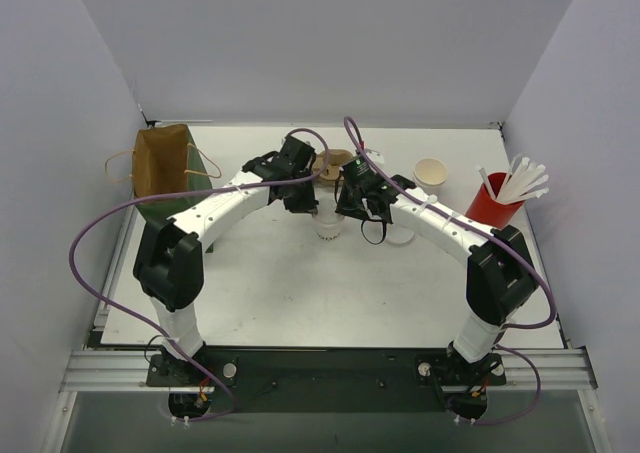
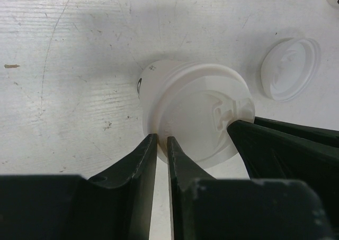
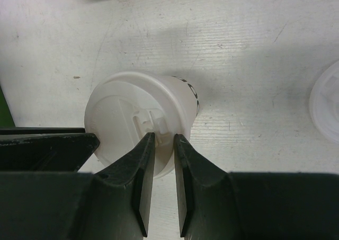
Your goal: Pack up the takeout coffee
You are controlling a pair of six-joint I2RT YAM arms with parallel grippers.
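Your left gripper (image 2: 162, 142) and right gripper (image 3: 164, 139) (both nearly closed) touch the upright takeout coffee (image 1: 328, 223); the paper bag (image 1: 160, 161) lies to its left, the left gripper's side.

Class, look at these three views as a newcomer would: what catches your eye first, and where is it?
The left gripper and right gripper meet at one white cup in the middle of the table, both at its lid. An open brown bag sits at the far left, and a red cup of white straws at the right. A spare lid lies beside the white cup.
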